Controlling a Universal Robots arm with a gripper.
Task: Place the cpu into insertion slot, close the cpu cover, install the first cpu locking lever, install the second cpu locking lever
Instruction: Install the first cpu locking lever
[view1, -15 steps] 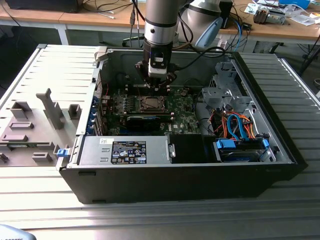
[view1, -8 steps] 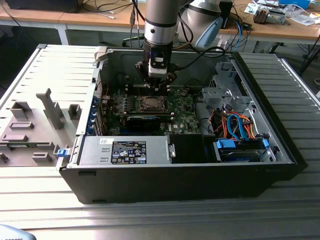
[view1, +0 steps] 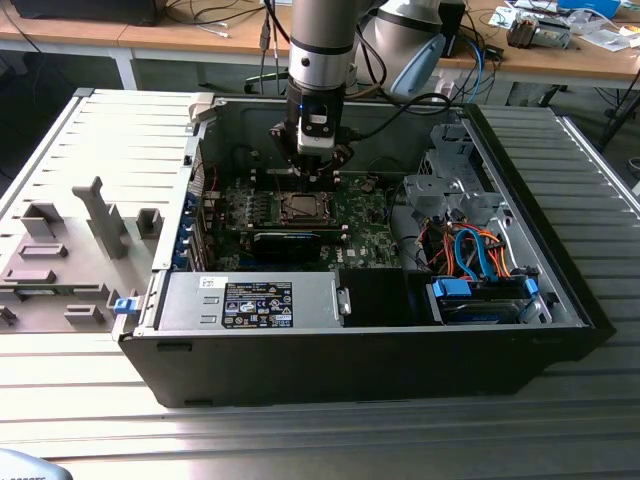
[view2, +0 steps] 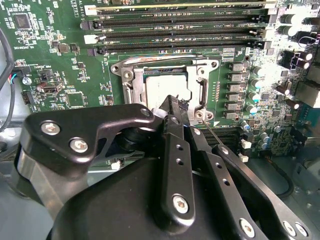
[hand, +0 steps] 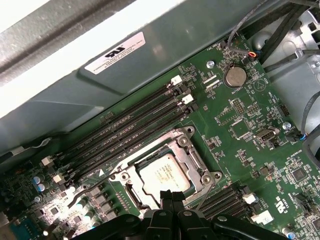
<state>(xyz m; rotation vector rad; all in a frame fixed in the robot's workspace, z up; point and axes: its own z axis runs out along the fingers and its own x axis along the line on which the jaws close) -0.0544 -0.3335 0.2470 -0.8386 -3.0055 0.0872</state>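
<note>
Silver-grey metal marks the cpu (hand: 164, 173), which already lies seated in the insertion slot (hand: 131, 192) on the green motherboard (hand: 240, 130), and the cpu cover (hand: 190, 150) is folded down flat around it, its frame bordering the chip on all sides in both wrist views. The placing and the cover-closing therefore look finished; my judgement is that the work now stands at the locking levers. A thin wire lever (hand: 100, 182) runs along the side of the socket nearest the memory slots (hand: 125, 127) and appears to lie low against the board, though I cannot tell whether it is hooked under its catch. Another thin rod (view2: 212, 135) slants up from the socket corner beside the fingers, so that lever seems not yet latched.

In the second wrist view, the hand (view2: 182, 112) has its two black fingers drawn close together, nearly touching, with nothing visibly clamped between them, and their tips sit at the edge of the cover near that raised rod. In the exterior view the hand (view1: 316, 172) hangs just above the socket inside the open computer case (view1: 520, 330).

Latching the rod calls for a downward push followed by a sideways tuck under its hook, with the narrow fingertips kept off the chip's surface and clear of the neighbouring capacitors (view2: 257, 95).
</note>
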